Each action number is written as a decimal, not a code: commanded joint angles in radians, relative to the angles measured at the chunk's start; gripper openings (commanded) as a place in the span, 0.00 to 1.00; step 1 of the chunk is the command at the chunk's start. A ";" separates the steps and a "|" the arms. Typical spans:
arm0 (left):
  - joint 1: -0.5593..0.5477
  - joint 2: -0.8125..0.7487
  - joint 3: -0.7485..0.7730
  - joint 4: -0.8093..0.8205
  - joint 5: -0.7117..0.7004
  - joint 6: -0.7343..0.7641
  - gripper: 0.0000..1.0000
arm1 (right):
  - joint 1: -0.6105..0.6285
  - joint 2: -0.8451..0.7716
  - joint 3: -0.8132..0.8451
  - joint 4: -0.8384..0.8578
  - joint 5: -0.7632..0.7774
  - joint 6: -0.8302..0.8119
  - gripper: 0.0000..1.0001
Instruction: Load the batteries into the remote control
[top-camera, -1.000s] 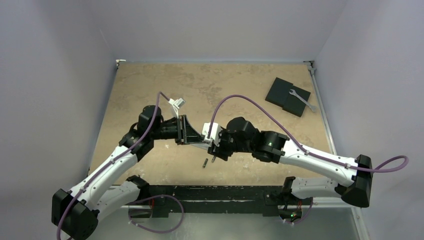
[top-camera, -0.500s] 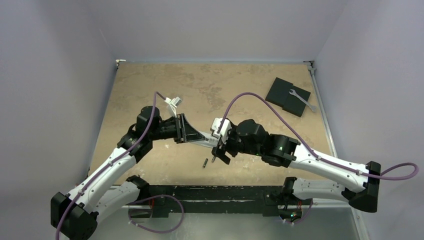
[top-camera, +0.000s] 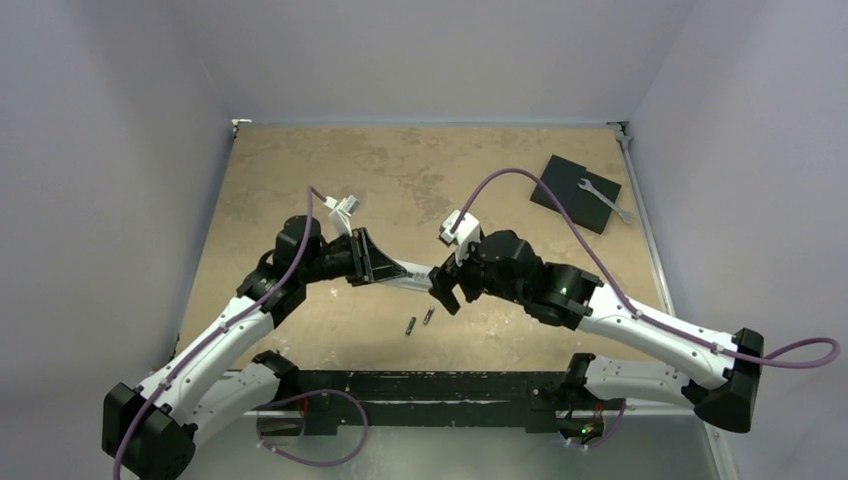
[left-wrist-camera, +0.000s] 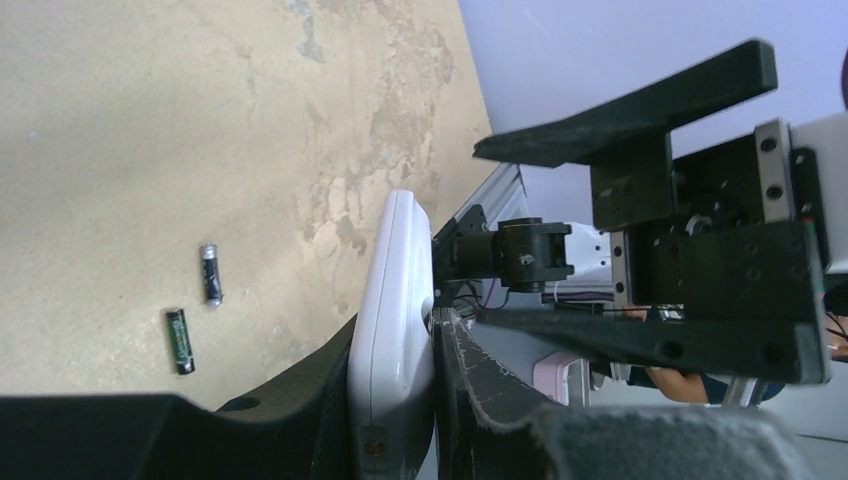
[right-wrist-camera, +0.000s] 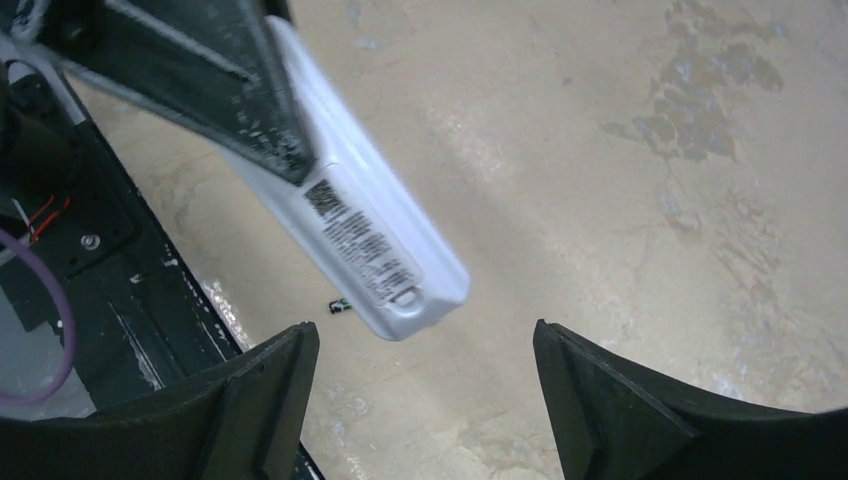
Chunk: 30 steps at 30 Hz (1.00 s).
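My left gripper (top-camera: 383, 267) is shut on the white remote control (top-camera: 412, 274) and holds it above the table, its free end pointing right. In the left wrist view the remote (left-wrist-camera: 393, 300) stands edge-on between the jaws of the left gripper (left-wrist-camera: 400, 335). My right gripper (top-camera: 446, 291) is open and empty just off the remote's free end. In the right wrist view the remote's labelled back (right-wrist-camera: 368, 243) lies ahead of the spread jaws of the right gripper (right-wrist-camera: 421, 338). Two batteries (top-camera: 410, 326) (top-camera: 428, 316) lie on the table below, also in the left wrist view (left-wrist-camera: 209, 273) (left-wrist-camera: 180, 341).
A black flat square pad (top-camera: 565, 185) with a silver wrench (top-camera: 606, 201) on it lies at the back right. The black base rail (top-camera: 430, 385) runs along the table's near edge. Walls close in the left, back and right sides.
My right gripper has drawn back to the right from the remote's end and its wrist has tilted up. The left gripper, the remote and the two batteries have stayed put.
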 joint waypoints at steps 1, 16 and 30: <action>0.022 0.008 -0.038 0.078 -0.012 0.011 0.00 | -0.116 0.012 0.025 0.027 -0.102 0.124 0.86; 0.090 0.048 -0.162 0.363 0.068 -0.077 0.00 | -0.344 -0.017 -0.115 0.316 -0.506 0.395 0.80; 0.130 0.107 -0.257 0.666 0.144 -0.227 0.00 | -0.405 -0.014 -0.286 0.662 -0.706 0.634 0.77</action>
